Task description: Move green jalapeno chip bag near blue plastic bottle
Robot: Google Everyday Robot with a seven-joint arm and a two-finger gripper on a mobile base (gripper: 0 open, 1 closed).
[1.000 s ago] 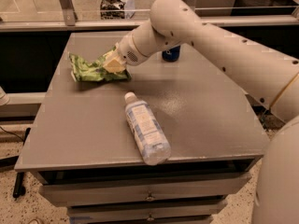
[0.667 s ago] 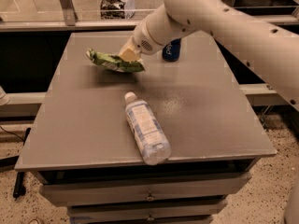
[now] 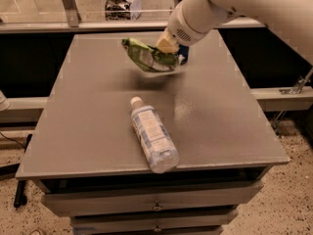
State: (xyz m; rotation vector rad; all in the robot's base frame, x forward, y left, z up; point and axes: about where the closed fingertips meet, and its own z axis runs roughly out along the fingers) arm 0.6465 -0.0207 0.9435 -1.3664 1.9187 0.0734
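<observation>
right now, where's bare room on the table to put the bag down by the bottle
Bare table left of the bottle and right of it, out to both edges, and a strip between its cap and the bag. Crowded at the back middle, where the tool holds the bag above the table.

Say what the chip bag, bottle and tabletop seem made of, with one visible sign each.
The green jalapeno chip bag, held by the gripper above the table: likely foil film, crumpled, shiny. The blue plastic bottle: clear plastic, see-through, white cap. The table: matte grey, perhaps painted metal.
</observation>
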